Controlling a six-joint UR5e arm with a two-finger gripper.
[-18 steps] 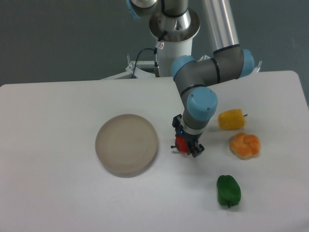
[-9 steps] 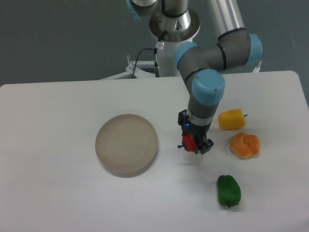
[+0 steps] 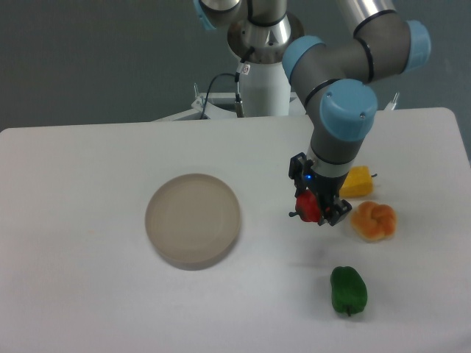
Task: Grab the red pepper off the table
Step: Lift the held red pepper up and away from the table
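since a second ago the gripper point(image 3: 319, 209) has lifted rightward, pinching the red pepper point(image 3: 308, 207), probably clear of the table point(image 3: 88, 294).

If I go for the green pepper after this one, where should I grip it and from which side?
Likely from straight above, fingers closing across the narrow width of the green pepper. It lies flat on the table, long axis running near to far, its small stem pointing at the near edge, so the left and right flanks are open. The gripper is shut on the red pepper now.
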